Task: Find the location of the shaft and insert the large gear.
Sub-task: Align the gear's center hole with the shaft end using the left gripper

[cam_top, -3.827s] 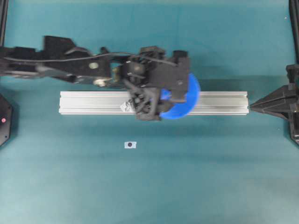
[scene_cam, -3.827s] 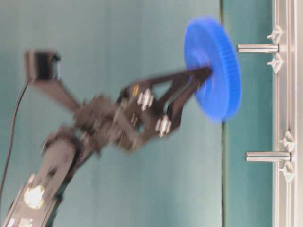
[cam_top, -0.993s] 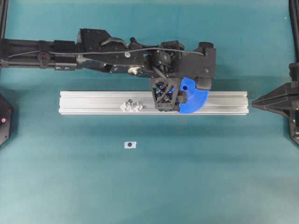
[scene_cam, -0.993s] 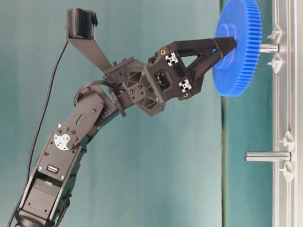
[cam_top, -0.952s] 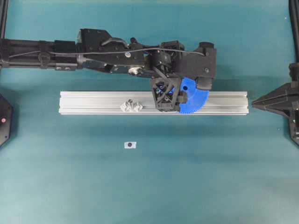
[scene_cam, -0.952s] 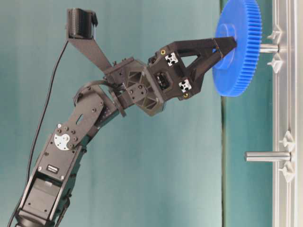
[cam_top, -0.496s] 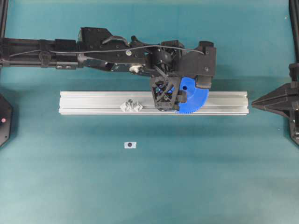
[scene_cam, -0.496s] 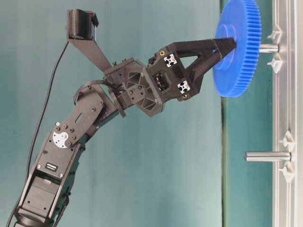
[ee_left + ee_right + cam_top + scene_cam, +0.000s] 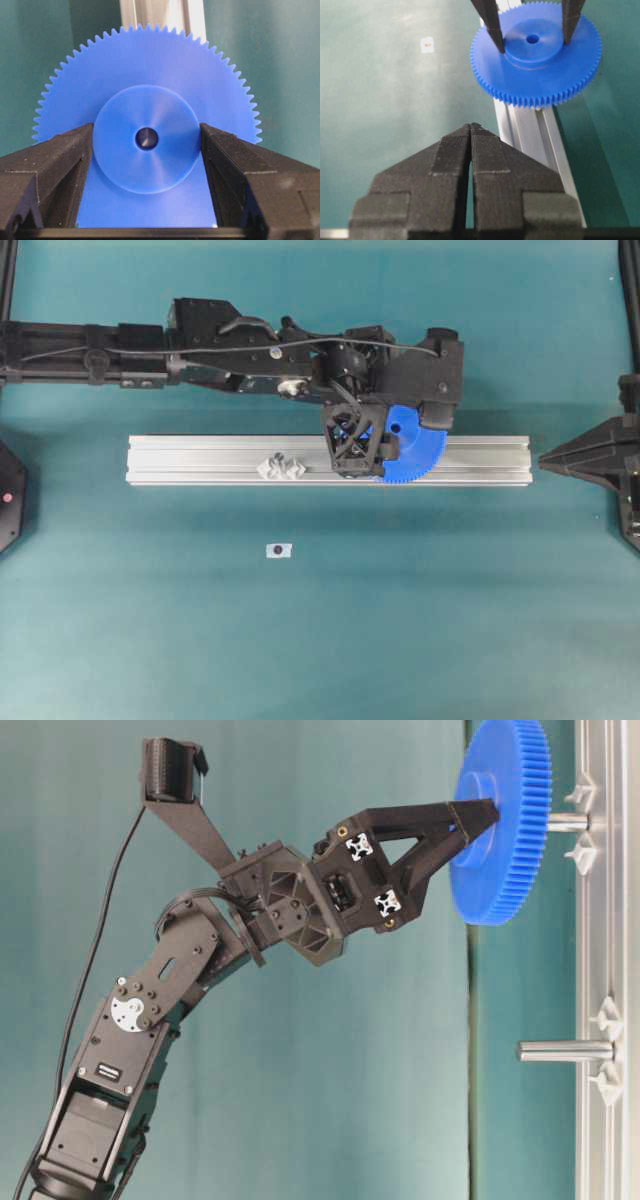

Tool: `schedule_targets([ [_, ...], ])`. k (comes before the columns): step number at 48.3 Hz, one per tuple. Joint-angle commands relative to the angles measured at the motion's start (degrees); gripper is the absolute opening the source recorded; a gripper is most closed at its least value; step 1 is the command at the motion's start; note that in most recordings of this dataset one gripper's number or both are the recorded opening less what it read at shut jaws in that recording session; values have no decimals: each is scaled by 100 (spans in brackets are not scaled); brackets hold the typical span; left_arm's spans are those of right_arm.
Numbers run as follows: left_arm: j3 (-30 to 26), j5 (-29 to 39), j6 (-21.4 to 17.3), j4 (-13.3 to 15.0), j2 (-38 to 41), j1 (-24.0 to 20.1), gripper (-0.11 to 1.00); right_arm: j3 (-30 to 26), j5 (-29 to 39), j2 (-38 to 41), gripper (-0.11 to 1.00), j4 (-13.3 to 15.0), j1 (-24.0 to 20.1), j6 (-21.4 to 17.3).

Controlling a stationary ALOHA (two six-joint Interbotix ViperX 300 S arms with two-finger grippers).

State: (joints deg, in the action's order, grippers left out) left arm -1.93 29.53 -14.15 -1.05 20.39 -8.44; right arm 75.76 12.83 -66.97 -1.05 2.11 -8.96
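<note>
The large gear (image 9: pixel 500 830), a bright blue toothed disc, sits part way down the shaft (image 9: pixel 567 821), a slim grey pin between two small brackets on the rail. My left gripper (image 9: pixel 478 818) is shut on the gear's raised hub (image 9: pixel 146 137), one finger (image 9: pixel 60 155) on each side. A grey metal tip shows in the centre hole. From overhead the gear (image 9: pixel 425 455) hides the shaft. The gear also shows in the right wrist view (image 9: pixel 540 65). My right gripper (image 9: pixel 545 462) is shut and empty, off the rail's right end.
The aluminium rail (image 9: pixel 200 460) lies across the table. A second pin (image 9: pixel 565 1050) with bunched brackets (image 9: pixel 282 467) stands further along it. A small white tag (image 9: pixel 279 551) lies on the teal mat in front of the rail.
Since the earliest frames my left gripper has carried the gear over the shaft and lowered it onto the pin. Over the last second almost nothing has moved. The right arm is still.
</note>
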Motion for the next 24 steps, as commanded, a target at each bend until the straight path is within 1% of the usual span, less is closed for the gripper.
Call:
schedule_targets([
  [1,-149,-44,26,-18,-88,-62,71,-53,-62,44,2,0,9,-53],
  [8,-149,-53,79,-18,-70,-79,73,-44,-62,44,2,0,0,-44],
  [12,-158,-53,141,-18,-62,-70,88,-44,-62,44,2,0,9,-44],
  [15,-158,-44,202,-18,-62,-79,94,-44,-62,44,2,0,9,-53],
  [24,-158,-26,281,-18,-79,-70,94,-44,-79,44,2,0,9,-53],
])
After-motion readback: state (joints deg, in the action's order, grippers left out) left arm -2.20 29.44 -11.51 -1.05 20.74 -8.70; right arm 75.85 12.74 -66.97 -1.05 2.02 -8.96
